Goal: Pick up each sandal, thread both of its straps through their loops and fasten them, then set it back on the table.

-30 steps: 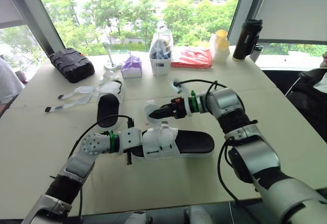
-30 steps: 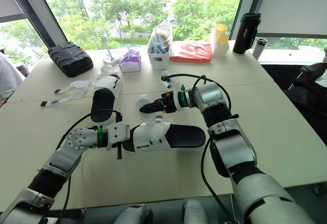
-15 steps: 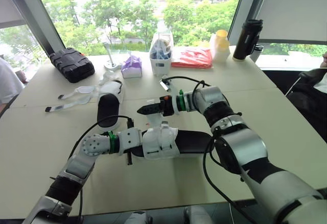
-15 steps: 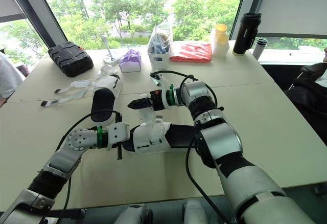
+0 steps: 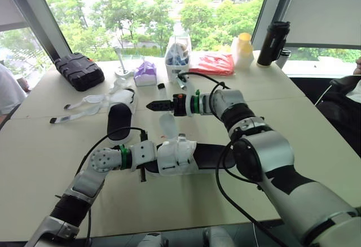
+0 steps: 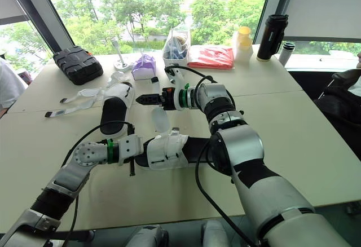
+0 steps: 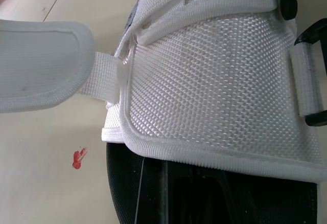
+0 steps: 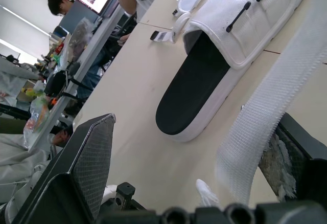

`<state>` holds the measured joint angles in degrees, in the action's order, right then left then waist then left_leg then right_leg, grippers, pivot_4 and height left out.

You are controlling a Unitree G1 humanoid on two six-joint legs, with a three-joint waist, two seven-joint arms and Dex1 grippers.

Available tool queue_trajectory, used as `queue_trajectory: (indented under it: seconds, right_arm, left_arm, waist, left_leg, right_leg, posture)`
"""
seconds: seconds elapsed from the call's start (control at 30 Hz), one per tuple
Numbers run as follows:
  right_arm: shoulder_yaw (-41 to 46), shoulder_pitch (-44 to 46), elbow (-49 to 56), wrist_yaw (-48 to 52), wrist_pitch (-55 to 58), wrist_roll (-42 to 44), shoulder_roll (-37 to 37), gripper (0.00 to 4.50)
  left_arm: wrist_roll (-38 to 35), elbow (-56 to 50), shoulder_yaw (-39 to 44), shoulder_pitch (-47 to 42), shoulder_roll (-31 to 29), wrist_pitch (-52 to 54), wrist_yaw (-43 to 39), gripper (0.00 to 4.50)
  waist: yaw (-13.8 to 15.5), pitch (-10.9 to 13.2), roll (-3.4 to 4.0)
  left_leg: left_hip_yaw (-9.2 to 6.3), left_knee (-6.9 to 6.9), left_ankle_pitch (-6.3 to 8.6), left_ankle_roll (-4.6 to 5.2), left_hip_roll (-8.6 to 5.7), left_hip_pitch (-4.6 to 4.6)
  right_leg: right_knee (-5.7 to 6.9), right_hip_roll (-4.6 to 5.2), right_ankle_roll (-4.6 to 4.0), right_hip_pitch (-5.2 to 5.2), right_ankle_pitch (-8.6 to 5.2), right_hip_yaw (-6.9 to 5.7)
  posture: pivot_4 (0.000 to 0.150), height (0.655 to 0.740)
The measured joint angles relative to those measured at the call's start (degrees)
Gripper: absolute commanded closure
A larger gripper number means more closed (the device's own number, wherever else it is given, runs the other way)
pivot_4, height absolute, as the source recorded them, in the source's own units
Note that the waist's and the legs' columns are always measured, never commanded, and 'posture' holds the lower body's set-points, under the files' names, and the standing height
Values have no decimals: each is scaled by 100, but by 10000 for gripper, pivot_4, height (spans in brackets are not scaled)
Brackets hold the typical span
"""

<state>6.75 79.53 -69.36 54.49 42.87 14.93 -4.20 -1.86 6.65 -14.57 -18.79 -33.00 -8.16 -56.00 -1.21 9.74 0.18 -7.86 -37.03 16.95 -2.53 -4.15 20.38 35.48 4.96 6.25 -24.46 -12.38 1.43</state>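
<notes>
The near sandal (image 5: 186, 155), black sole with a white upper (image 7: 214, 81), lies across the table in front of me. My left gripper (image 5: 144, 155) is at its toe end and seems shut on it. One white strap (image 5: 166, 125) curls up free from the upper. My right gripper (image 5: 156, 97) hovers at that strap, open, with its fingers (image 8: 87, 152) wide apart and the strap between them. The strap (image 8: 265, 106) hangs beside one finger. The second sandal (image 5: 121, 114) lies farther left with its loose straps (image 5: 79, 105) spread on the table.
Along the window side stand a black case (image 5: 79, 71), a purple tissue pack (image 5: 145, 73), a white container (image 5: 177, 58), a red packet (image 5: 213, 64), yellow cups (image 5: 243, 49) and a black bottle (image 5: 273, 43). A person (image 5: 8, 92) sits at the table's left edge.
My right gripper, which was already open above the near sandal, has moved up and to the left, still open. The strap stands free. The left arm has held still.
</notes>
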Motion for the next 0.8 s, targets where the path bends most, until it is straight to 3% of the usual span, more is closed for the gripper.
queue_trajectory:
  seconds: [0.1,0.2,0.43,0.6,0.7,0.8]
  right_arm:
    - [94,12,-34,-11,-18,2,6,2199]
    - [181,43,-51,2,-45,8,7,10212]
    - [193,53,11,384,54,9,-21,44435]
    - [-147,-24,885,950,309,-8,-121,44435]
    - [-617,-769,2300,1372,433,34,-297,44435]
    - [-1151,-2134,4587,1757,145,168,-730,44435]
  left_arm:
    - [0,0,0,0,1,0,0,45000]
    - [1,1,0,-3,2,0,0,45000]
    - [1,0,0,-3,2,3,0,45000]
    - [1,-3,1,-3,12,25,-1,45000]
    - [-29,-15,27,8,103,126,4,45000]
    - [-177,-42,99,71,187,277,-2,45000]
  waist:
    - [0,0,0]
    - [0,0,0]
    - [0,0,1]
    - [3,0,1]
    - [28,-2,-3]
    - [39,-3,-5]
  left_leg:
    - [0,0,0,0,0,0]
    - [0,0,0,0,0,0]
    - [0,0,0,0,0,1]
    - [-1,-1,0,0,0,2]
    - [-6,-6,0,0,-3,4]
    - [-13,-7,2,1,-2,11]
  right_leg:
    - [0,0,0,0,0,0]
    - [0,0,0,0,0,0]
    - [0,0,0,0,0,0]
    - [0,0,0,0,0,0]
    - [0,3,1,5,-1,-5]
    - [-1,13,11,4,-7,-9]
  posture:
    - [1500,7400]
    - [1500,7400]
    - [1500,7400]
    - [1500,7400]
    - [1500,7400]
    - [1500,7400]
